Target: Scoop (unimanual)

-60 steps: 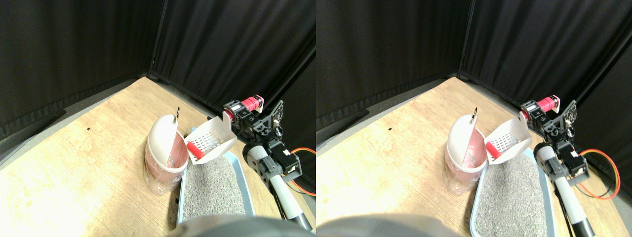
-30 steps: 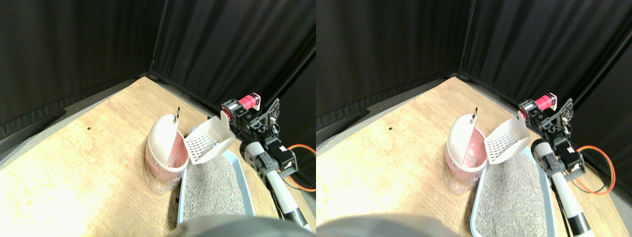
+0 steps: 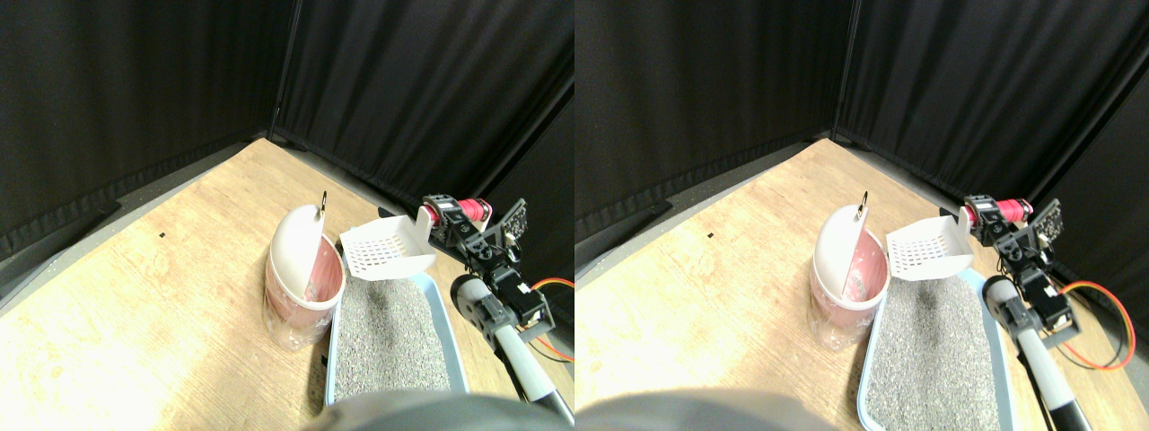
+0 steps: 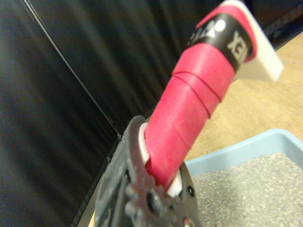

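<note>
A white slotted scoop (image 3: pixel 386 251) hangs level in the air over the far end of the blue litter tray (image 3: pixel 451 346), just right of the pink bin (image 3: pixel 301 310). Nothing shows inside the scoop. My right gripper (image 3: pixel 446 224) is shut on the scoop's red-wrapped handle (image 3: pixel 469 210). In the wrist view that handle (image 4: pixel 194 109) runs up out of the dark jaw frame (image 4: pixel 142 189), with the tray's rim (image 4: pixel 236 153) and grey litter (image 4: pixel 255 189) behind. The bin's white swing lid (image 3: pixel 294 244) stands tilted open.
Grey litter (image 3: pixel 386 337) fills the tray. The bin stands against the tray's left side on the wooden floor (image 3: pixel 162 296). Black curtains (image 3: pixel 135 81) close off the back and left. An orange cable (image 3: pixel 552 285) loops at the right beside my arm.
A red piece lay in the scoop a second ago and is gone from it. The scoop tipped toward the bin's opening, then swung right and levelled out.
</note>
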`<control>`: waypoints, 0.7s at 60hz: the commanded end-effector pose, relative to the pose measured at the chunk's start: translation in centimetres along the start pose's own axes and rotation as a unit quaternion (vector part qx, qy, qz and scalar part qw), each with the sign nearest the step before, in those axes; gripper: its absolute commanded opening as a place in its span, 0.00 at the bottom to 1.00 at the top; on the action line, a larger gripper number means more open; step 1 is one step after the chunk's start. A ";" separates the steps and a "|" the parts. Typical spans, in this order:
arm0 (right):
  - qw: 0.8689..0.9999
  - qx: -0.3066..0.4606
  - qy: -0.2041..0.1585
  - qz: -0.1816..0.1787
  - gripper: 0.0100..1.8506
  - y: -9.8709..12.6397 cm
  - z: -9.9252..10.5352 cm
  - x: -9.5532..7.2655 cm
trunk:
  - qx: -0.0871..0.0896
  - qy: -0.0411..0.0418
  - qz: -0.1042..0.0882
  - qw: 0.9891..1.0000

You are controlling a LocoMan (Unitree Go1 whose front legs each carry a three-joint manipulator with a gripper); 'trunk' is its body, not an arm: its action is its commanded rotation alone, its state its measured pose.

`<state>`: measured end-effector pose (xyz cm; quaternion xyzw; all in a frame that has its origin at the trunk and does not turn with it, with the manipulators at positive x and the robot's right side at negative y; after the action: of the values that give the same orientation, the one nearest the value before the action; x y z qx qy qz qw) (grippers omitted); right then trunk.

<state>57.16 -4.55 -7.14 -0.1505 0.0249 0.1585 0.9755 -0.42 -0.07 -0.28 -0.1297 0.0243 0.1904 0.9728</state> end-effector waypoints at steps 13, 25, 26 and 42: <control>0.994 0.089 -0.061 -0.022 0.02 -2.4 -1.0 -1.3 | 0.017 0.018 -0.032 0.999; 0.990 0.123 -0.065 -0.029 0.02 -4.0 -2.3 -2.1 | 0.028 0.022 -0.050 0.998; 0.989 0.131 -0.062 -0.037 0.02 -4.5 -2.7 -2.3 | 0.031 0.023 -0.054 0.998; 0.980 0.176 -0.065 -0.063 0.02 -7.3 -5.5 -4.2 | 0.048 0.027 -0.082 0.995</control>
<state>55.46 -14.13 -10.51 0.0287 0.0121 0.1011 0.9944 -0.24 -0.53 -0.28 -0.0812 0.0445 0.1119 0.9894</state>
